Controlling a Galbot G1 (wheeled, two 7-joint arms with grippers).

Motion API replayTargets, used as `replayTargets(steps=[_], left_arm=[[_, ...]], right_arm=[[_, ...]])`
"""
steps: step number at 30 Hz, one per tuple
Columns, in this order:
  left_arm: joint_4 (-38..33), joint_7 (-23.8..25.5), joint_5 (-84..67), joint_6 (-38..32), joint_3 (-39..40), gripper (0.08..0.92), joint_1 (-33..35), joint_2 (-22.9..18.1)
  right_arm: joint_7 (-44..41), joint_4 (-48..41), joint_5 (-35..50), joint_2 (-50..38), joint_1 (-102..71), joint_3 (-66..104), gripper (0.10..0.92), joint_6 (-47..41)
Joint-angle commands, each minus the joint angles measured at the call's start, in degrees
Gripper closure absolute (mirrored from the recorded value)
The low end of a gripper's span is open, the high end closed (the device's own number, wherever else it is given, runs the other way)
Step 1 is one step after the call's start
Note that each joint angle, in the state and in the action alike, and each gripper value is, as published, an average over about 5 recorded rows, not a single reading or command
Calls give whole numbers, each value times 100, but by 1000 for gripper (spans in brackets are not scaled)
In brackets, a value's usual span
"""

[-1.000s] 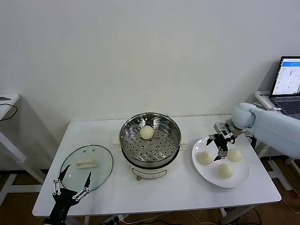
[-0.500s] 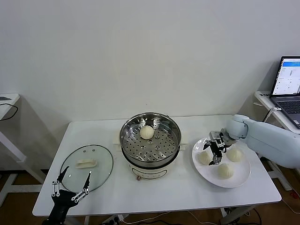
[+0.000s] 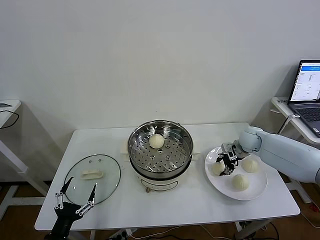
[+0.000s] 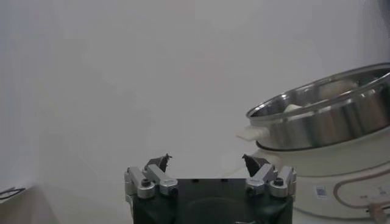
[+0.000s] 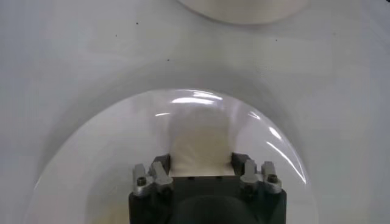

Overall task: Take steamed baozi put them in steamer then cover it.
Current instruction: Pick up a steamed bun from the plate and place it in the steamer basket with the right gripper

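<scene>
Head view: high and set back, facing forward and down over the whole white surface [image 3: 200, 200] to the wall behind. Left wrist view: low, just off the surface's front left corner, facing level across it past the left tool [image 4: 207, 165] to the steamer [image 4: 323, 112]; the steamer [image 3: 160, 145] at the surface's centre is shared with the head view. Right wrist view: very close, facing straight down over the right tool [image 5: 204, 173] onto a baozi [image 5: 201, 146] on the plate [image 5: 91, 158]; the plate [image 3: 255, 187] near the surface's right edge also appears in the head view.
</scene>
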Motion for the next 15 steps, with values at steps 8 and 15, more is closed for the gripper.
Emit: replayTargets(steps=[8, 15], left_arm=[[-43, 1, -2, 9, 8, 177, -22, 27], [-92, 25, 1, -31, 39, 177, -24, 29]], right_arm=[[-1664, 297, 77, 2, 1534, 343, 422, 261], [-2170, 922, 1172, 584, 3327, -589, 414, 29]])
